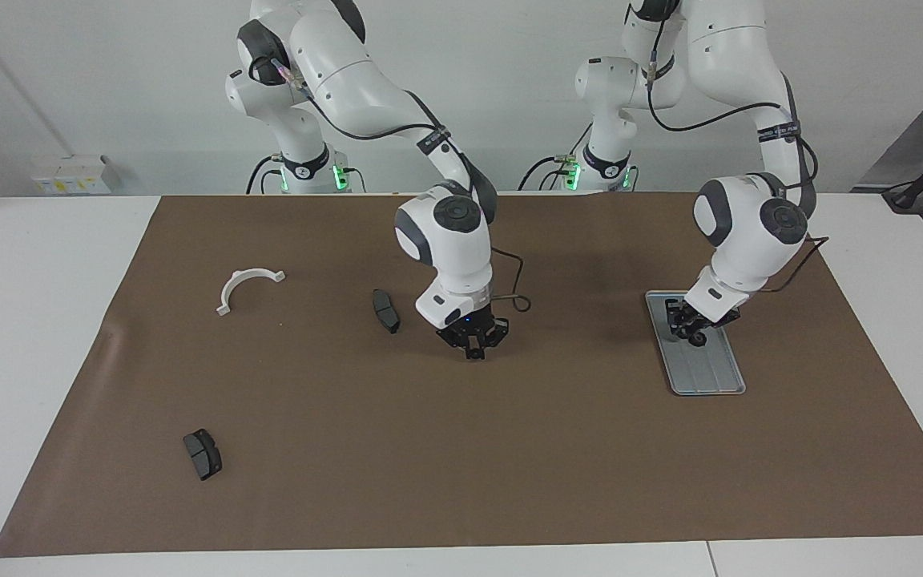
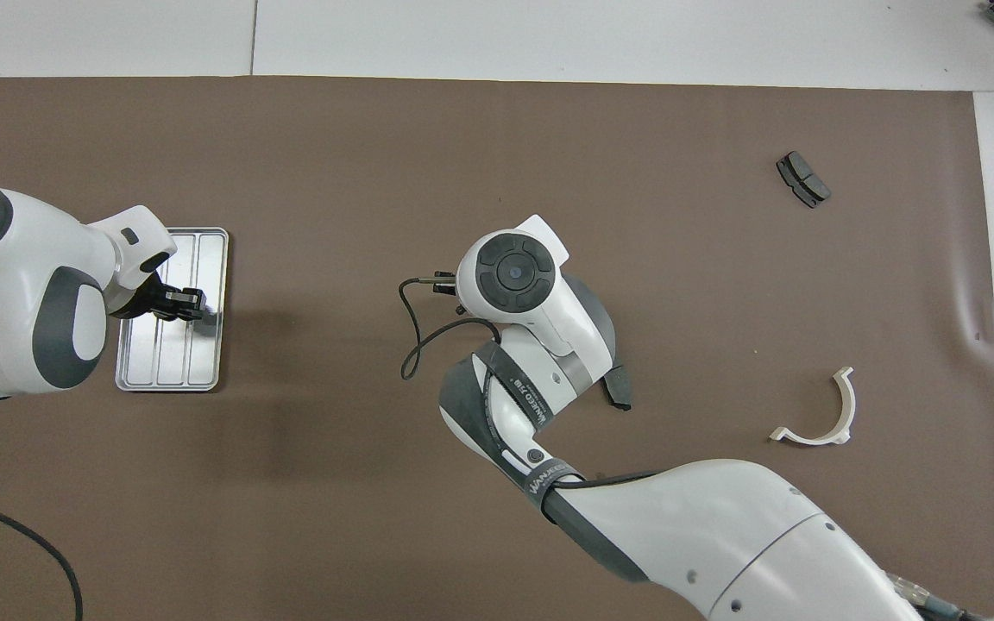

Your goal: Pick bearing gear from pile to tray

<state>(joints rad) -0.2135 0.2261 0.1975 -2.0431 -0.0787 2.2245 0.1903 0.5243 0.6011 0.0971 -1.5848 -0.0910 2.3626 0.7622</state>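
A brown mat [image 1: 461,449] covers the table, with the tray [image 1: 710,377] at the left arm's end. The left gripper [image 1: 692,330] hangs low over the tray; whether it grips the small black gear [image 1: 698,339] at its tips cannot be told. The right gripper [image 1: 474,346], fingertips slightly apart and most likely holding something, hovers over the mat well apart from the tray, near a brake pad [image 1: 385,310]. A white half-ring [image 1: 247,288] and a second pad [image 1: 202,453] lie farther from the tray.

Facing view: high camera across the table, looking toward both arm bases and the wall. Overhead view: high above the robots' end, looking steeply down and forward. Shared: brown mat [image 1: 461,449] [image 2: 497,129], tray [image 1: 710,377] [image 2: 169,375], both arms; views half a turn apart.
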